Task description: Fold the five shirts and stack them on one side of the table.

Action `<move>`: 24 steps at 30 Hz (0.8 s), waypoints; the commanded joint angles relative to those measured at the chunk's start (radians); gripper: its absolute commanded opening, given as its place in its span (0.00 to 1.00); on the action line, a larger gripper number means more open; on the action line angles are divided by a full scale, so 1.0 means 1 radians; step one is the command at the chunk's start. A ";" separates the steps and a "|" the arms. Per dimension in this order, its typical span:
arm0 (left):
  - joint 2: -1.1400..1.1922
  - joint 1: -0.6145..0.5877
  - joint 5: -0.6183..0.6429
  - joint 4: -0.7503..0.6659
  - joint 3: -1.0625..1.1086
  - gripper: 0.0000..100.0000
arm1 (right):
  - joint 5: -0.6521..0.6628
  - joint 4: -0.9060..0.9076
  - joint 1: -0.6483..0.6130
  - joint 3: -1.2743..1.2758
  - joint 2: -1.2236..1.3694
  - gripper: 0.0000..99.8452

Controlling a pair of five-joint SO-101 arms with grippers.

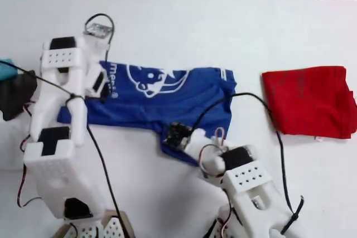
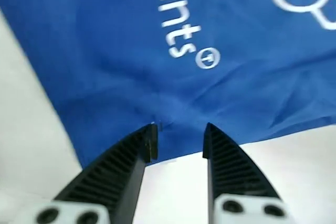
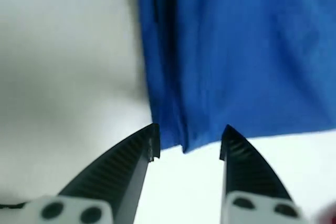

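Nearest, the two arms are rising from the front edge of the white bench, the left arm at the left side and the right arm at the right.

The right pincer is reaching in low over the front corner of the blue shirt. In the right wrist view this pincer is standing open, its two fingers well apart. The shirt's hem and corner are showing between the tips, with bare bench beside them. Whether the tips are touching the cloth cannot be told. A black cable is looping from this arm over the shirt's right end.

The blue shirt is lying as a long, wrinkled band across the middle of the bench, its white print facing up.

The left pincer is hanging over the shirt's left end, just beside the print. In the left wrist view it is also gaping open. Its fingertips are sitting at the front edge of the shirt, where blue cloth is meeting bench.

Off to the right, apart from the blue one, a red shirt is lying folded into a rough square near the bench's right edge. At the left edge a dark cloth is lying bunched behind the left arm.
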 commanded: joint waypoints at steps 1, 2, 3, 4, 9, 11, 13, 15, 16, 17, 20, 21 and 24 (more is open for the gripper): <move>-0.068 0.051 -0.002 0.003 -0.001 0.17 | 0.002 -0.004 0.111 0.020 -0.025 0.20; -0.068 0.066 -0.002 0.011 -0.001 0.17 | 0.003 -0.016 0.151 0.040 -0.025 0.20; -0.068 0.084 0.000 0.015 -0.001 0.17 | 0.003 -0.041 0.188 0.060 -0.028 0.20; -0.068 0.104 0.003 0.029 -0.002 0.17 | 0.003 -0.068 0.217 0.084 -0.030 0.20; -0.069 0.213 0.005 0.132 -0.004 0.17 | 0.005 -0.165 0.352 0.143 -0.031 0.20; -0.077 0.230 0.006 0.153 -0.012 0.17 | 0.005 -0.180 0.355 0.143 -0.030 0.20; -0.071 0.239 0.006 0.160 -0.030 0.17 | 0.005 -0.182 0.355 0.144 -0.028 0.20; -0.068 0.249 0.012 0.152 -0.025 0.17 | 0.003 -0.182 0.363 0.149 -0.027 0.20; -0.068 0.261 0.031 0.150 -0.030 0.17 | 0.003 -0.185 0.363 0.158 -0.030 0.20; -0.068 0.278 0.046 0.141 -0.039 0.17 | 0.003 -0.188 0.364 0.164 -0.031 0.20; -0.075 0.316 0.078 0.160 -0.088 0.17 | 0.003 -0.189 0.357 0.164 -0.031 0.20; -0.075 0.324 0.086 0.164 -0.102 0.17 | 0.003 -0.199 0.357 0.164 -0.031 0.20; -0.071 0.342 0.115 0.166 -0.124 0.17 | 0.003 -0.197 0.357 0.166 -0.030 0.20</move>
